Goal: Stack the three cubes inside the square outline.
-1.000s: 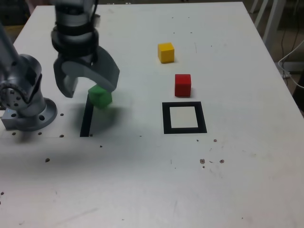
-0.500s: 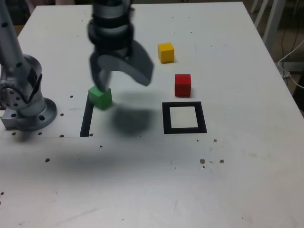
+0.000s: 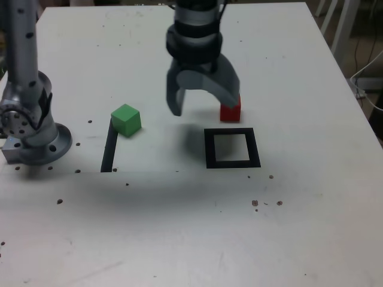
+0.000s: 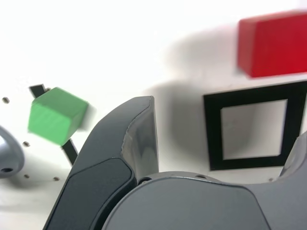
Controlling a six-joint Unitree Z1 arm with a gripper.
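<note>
Grey gripper (image 3: 203, 101) is seen in the exterior view with jaws spread and nothing held, above the table (image 3: 179, 227) just behind the square outline (image 3: 232, 147). The red cube (image 3: 231, 112) is partly hidden behind it; the green cube (image 3: 126, 119) sits well apart at the exterior view's left.

In the wrist view, the red cube (image 4: 273, 44) lies just beside the outline (image 4: 254, 125), and the green cube (image 4: 55, 116) touches a black line (image 4: 69, 148).

White table (image 3: 179, 239) bears green cube (image 3: 126, 119), red cube (image 3: 230, 112), square outline (image 3: 232, 148).
</note>
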